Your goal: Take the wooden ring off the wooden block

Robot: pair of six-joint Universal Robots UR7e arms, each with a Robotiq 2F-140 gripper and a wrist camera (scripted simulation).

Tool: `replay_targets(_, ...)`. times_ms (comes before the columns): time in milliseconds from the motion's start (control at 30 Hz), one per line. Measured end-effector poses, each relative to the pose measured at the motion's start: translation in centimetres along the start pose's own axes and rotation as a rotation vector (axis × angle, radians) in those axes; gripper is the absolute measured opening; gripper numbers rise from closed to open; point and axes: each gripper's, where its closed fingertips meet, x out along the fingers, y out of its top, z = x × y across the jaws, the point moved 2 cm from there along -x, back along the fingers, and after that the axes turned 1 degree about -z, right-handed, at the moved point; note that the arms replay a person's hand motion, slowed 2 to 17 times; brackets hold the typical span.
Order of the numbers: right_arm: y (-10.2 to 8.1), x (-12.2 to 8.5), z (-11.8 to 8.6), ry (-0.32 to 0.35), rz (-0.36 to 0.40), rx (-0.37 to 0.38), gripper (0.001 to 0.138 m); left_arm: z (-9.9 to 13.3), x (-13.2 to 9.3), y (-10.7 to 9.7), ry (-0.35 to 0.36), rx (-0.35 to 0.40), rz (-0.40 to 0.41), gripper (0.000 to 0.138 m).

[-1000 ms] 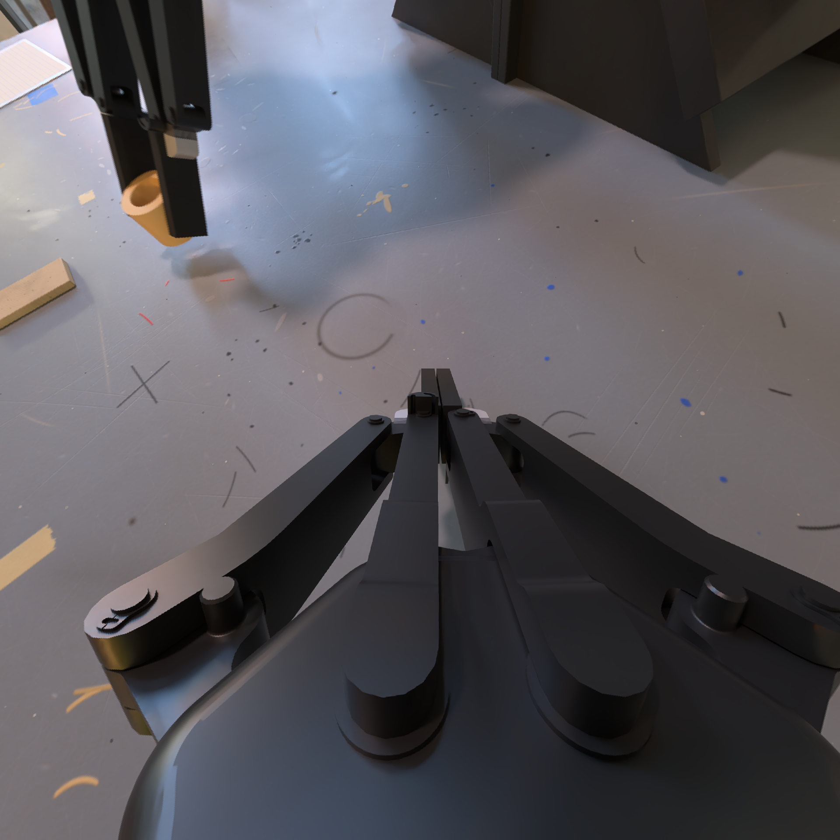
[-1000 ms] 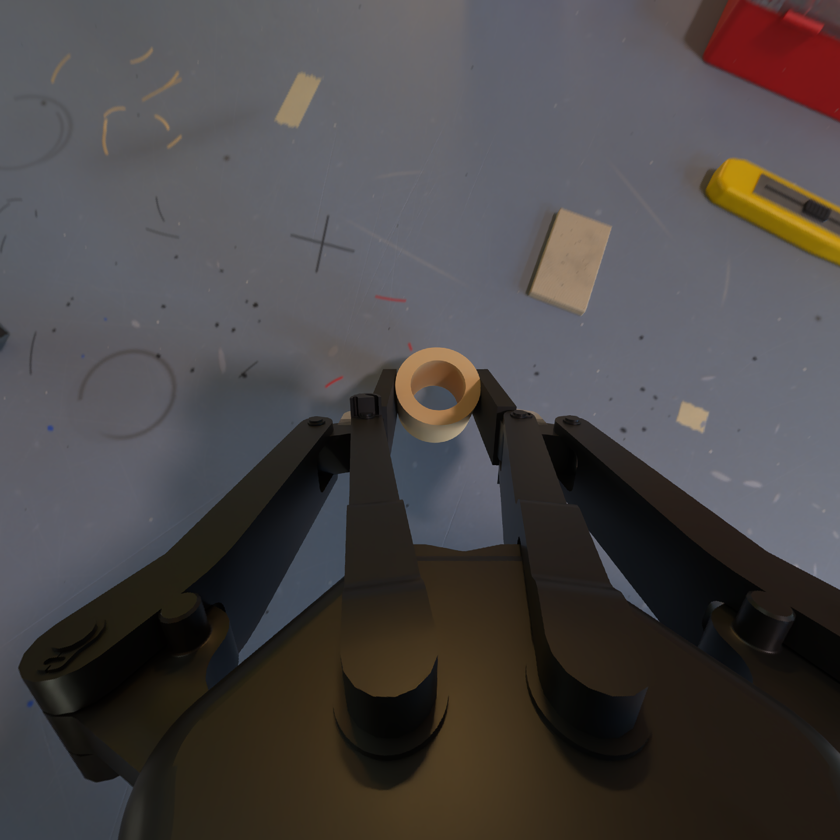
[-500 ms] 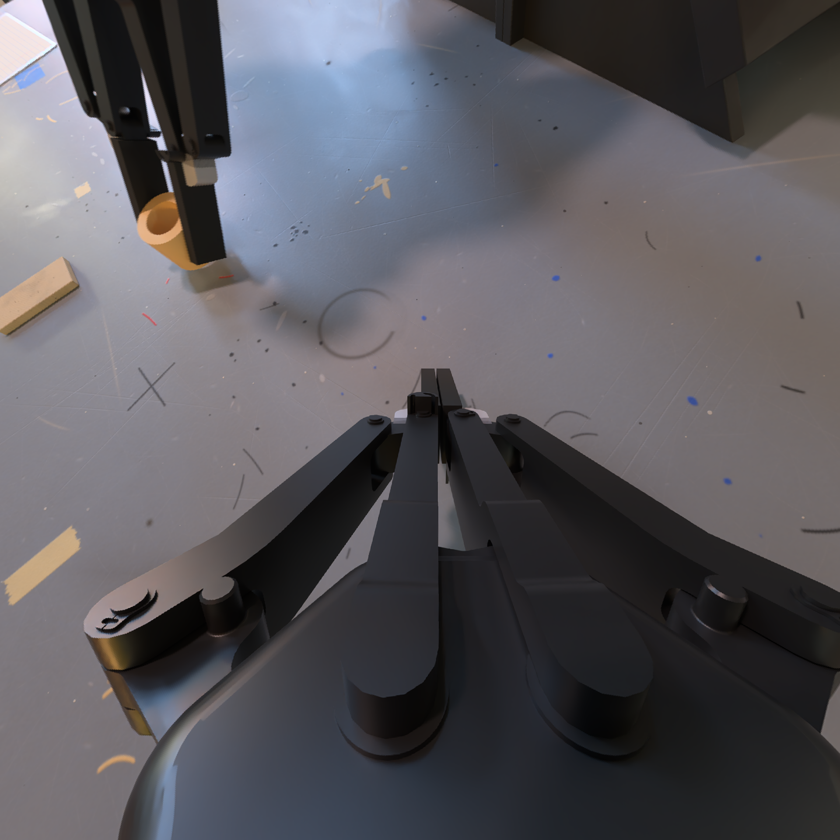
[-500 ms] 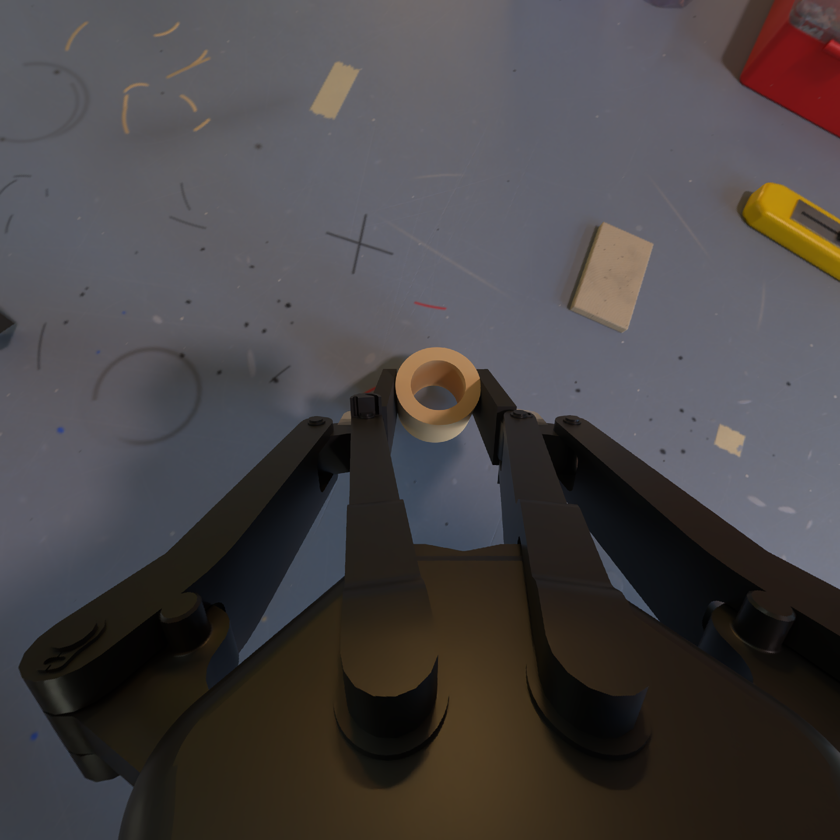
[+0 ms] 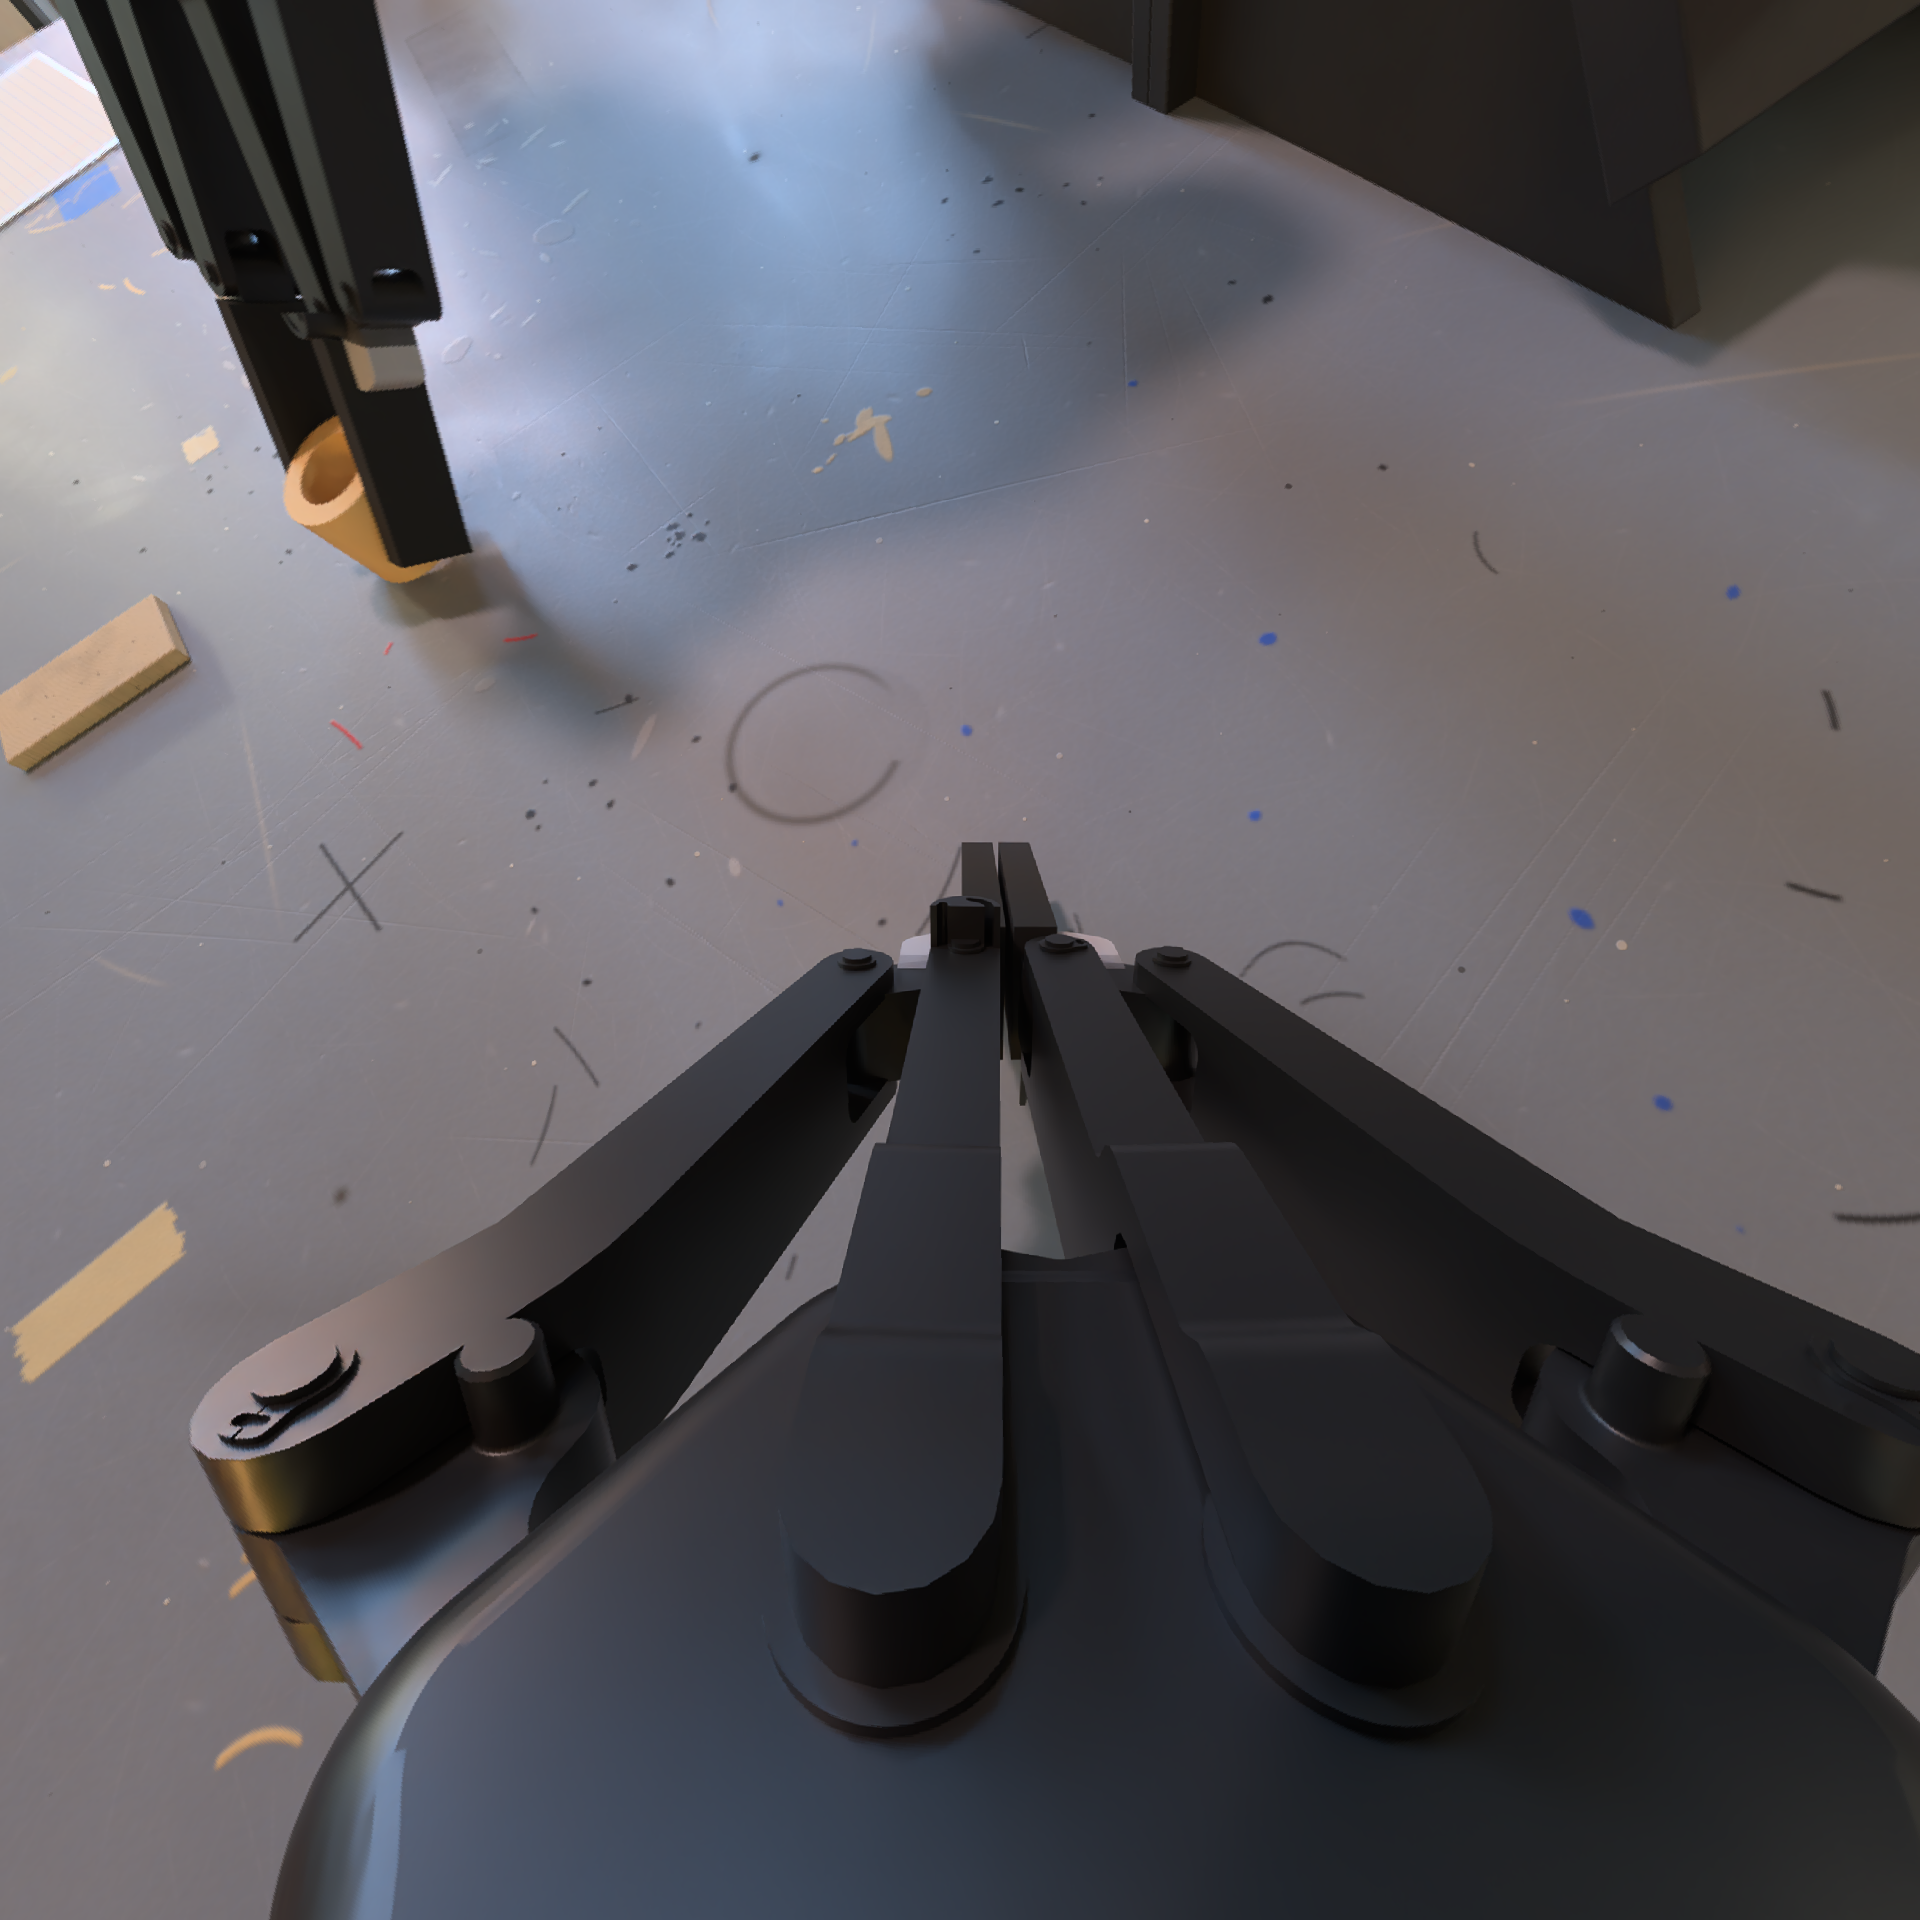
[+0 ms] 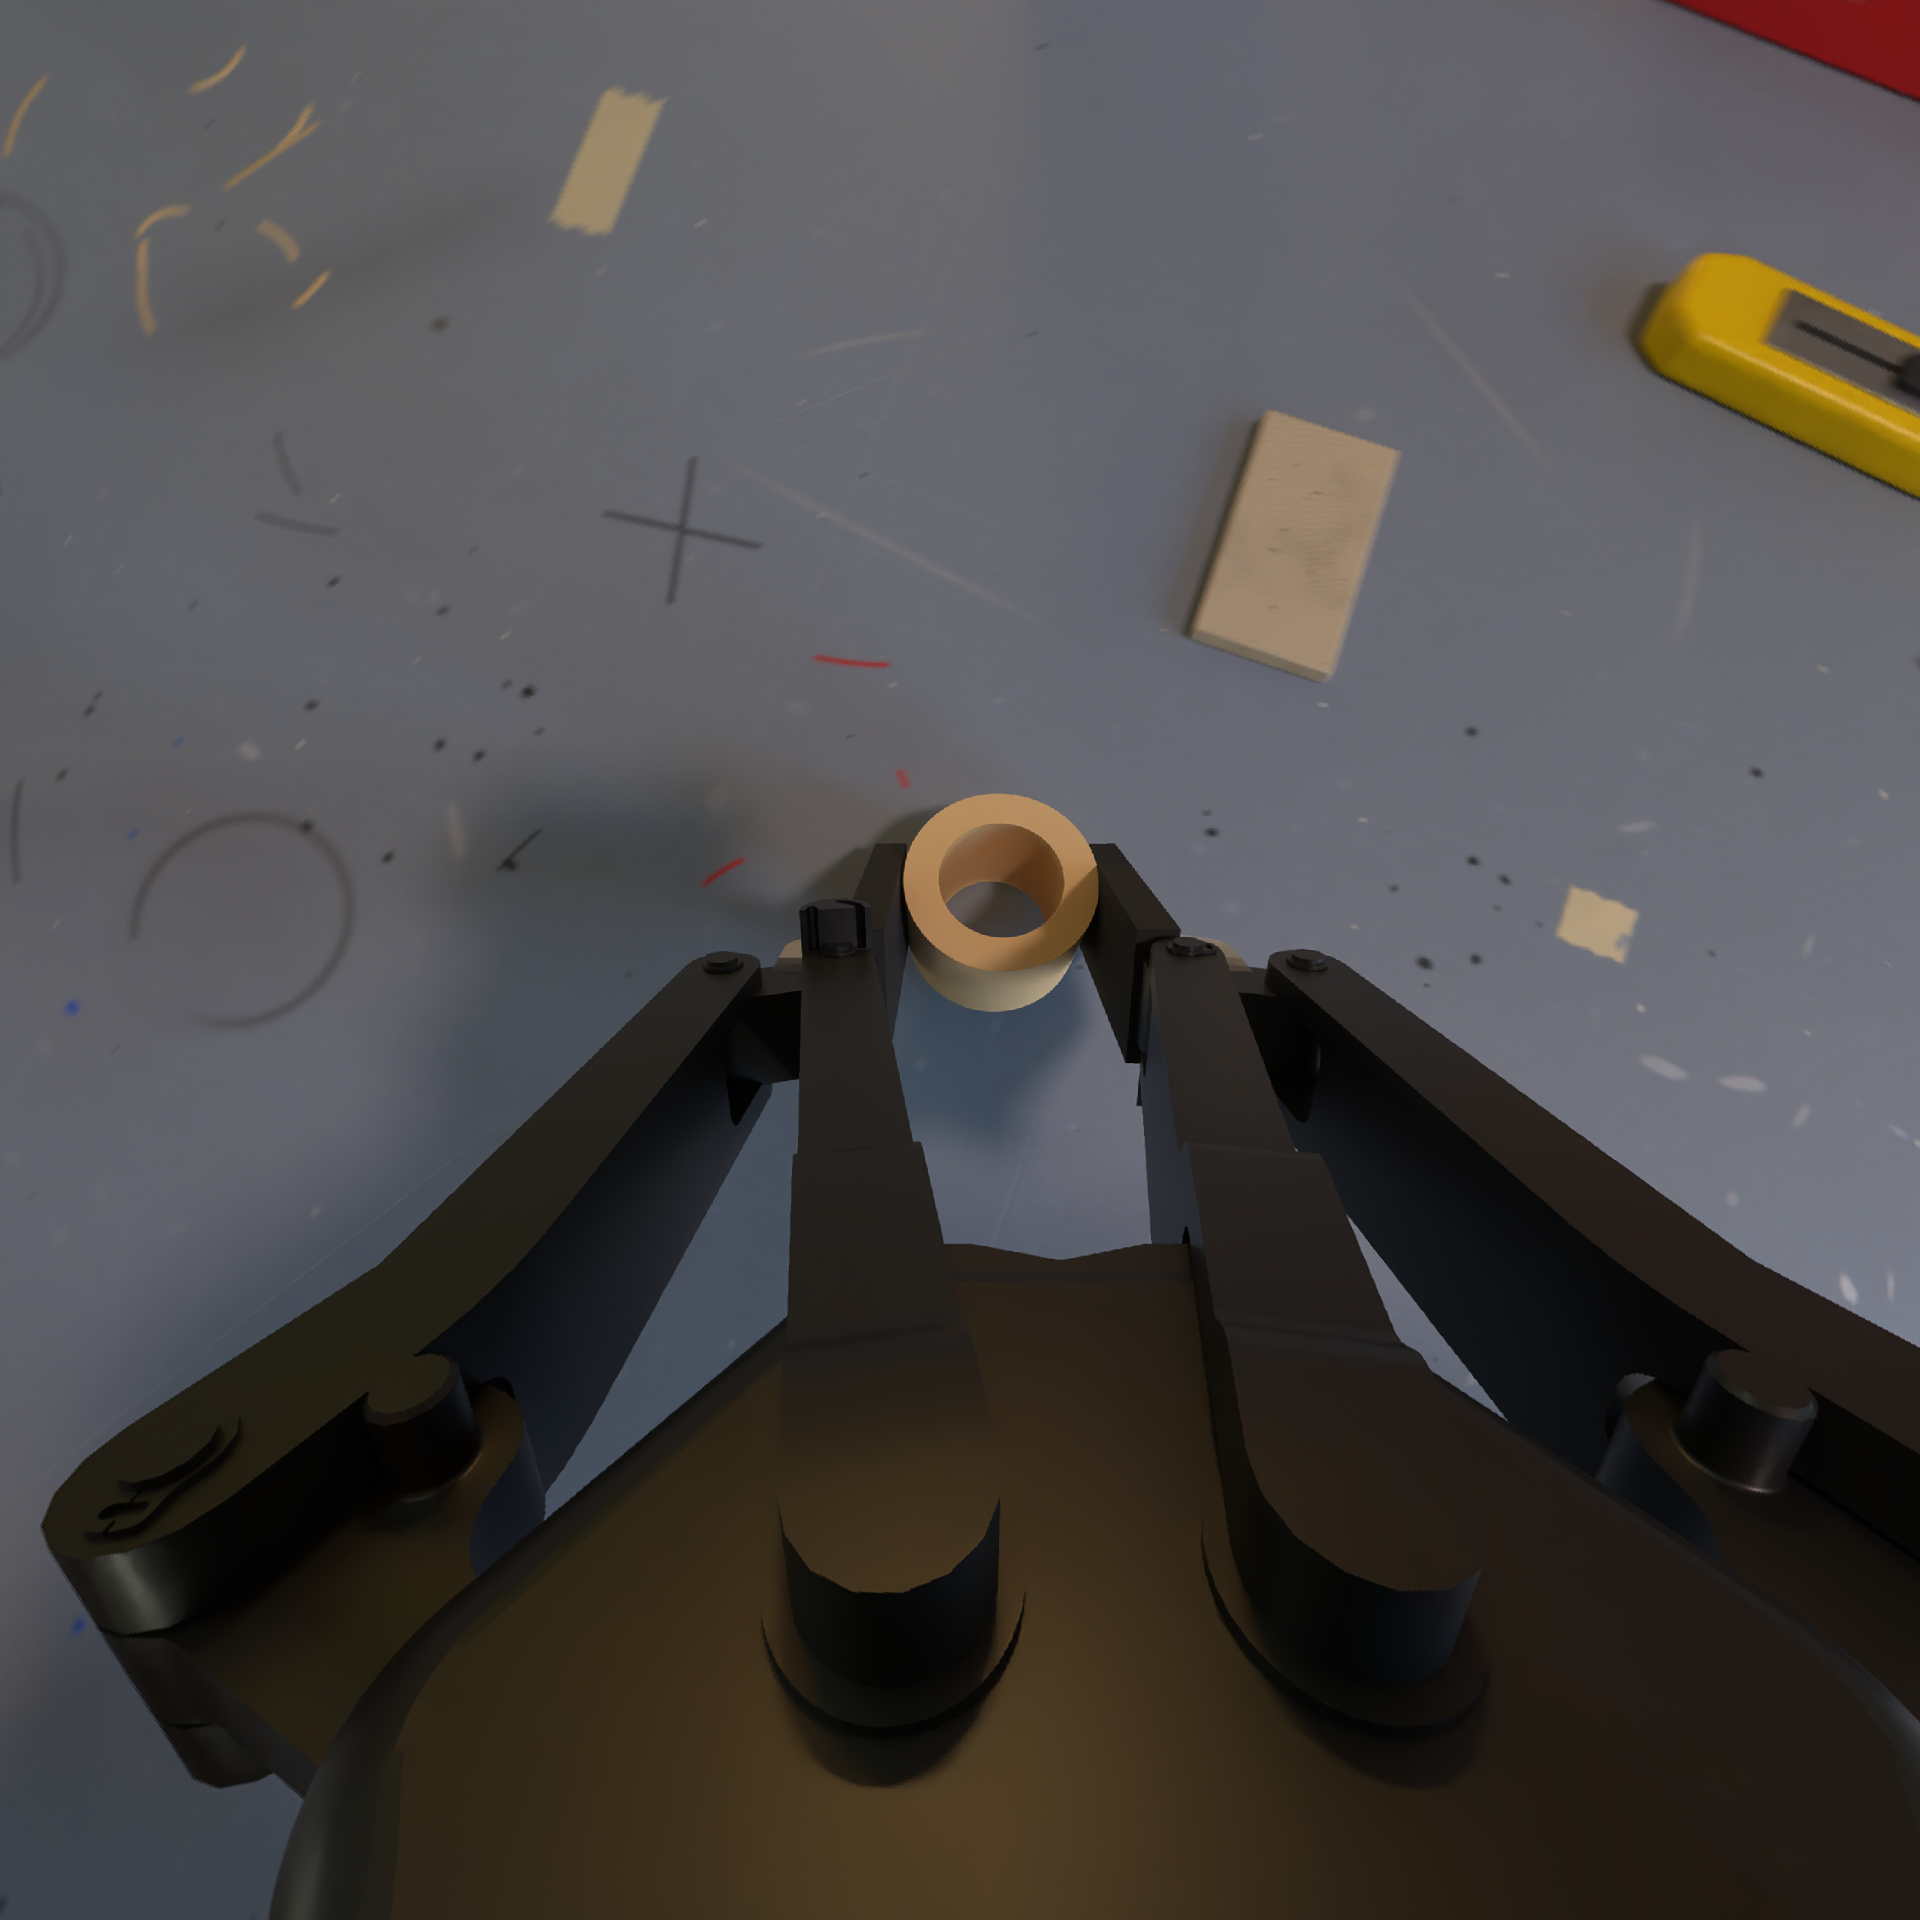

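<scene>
My right gripper [image 6: 1000,894] is shut on the tan wooden ring [image 6: 1000,902], hole facing the camera, low over the grey table. In the left wrist view the ring [image 5: 335,501] hangs between the right gripper's fingers [image 5: 405,457], its lower edge at or just above the table. The flat pale wooden block [image 6: 1297,542] lies bare on the table, beyond and to the right of the ring; it also shows in the left wrist view [image 5: 91,677]. My left gripper [image 5: 997,878] is shut and empty, above the table near a drawn circle.
A yellow utility knife [image 6: 1797,364] lies at the far right and a red box edge [image 6: 1829,42] at the top right. A dark machine base [image 5: 1455,135] stands at the back right of the left wrist view. Tape scraps [image 6: 608,158] and pen marks dot the table.
My right gripper has moved lower and closer to the table with the ring. My left gripper has stayed shut, shifting only slightly.
</scene>
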Motion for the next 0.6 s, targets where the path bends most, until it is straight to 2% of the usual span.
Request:
replay_targets(100, 0.0, -0.2, -2.4, 0.031, -0.034, -0.08, 0.045, 0.0, 0.0, 0.0, -0.005, -0.003, 0.001, 0.002)
replay_targets(200, 0.7, 0.1, -5.0, 0.064, -0.039, -0.152, 0.045, 0.0, 0.0, 0.0, -0.015, -0.005, 0.002, 0.002)
replay_targets(300, 1.9, 0.8, -6.2, 0.061, -0.022, -0.202, 0.045, -0.1, 0.0, 0.0, -0.026, -0.008, 0.002, 0.002)
replay_targets(433, 3.7, 1.8, -5.3, 0.045, 0.011, -0.196, 0.045, -0.1, 0.0, 0.0, -0.034, -0.011, 0.0, 0.002)
replay_targets(600, 4.5, 2.4, -1.2, 0.029, 0.033, -0.082, 0.045, -0.1, 0.0, 0.0, -0.028, -0.007, 0.003, 0.002)
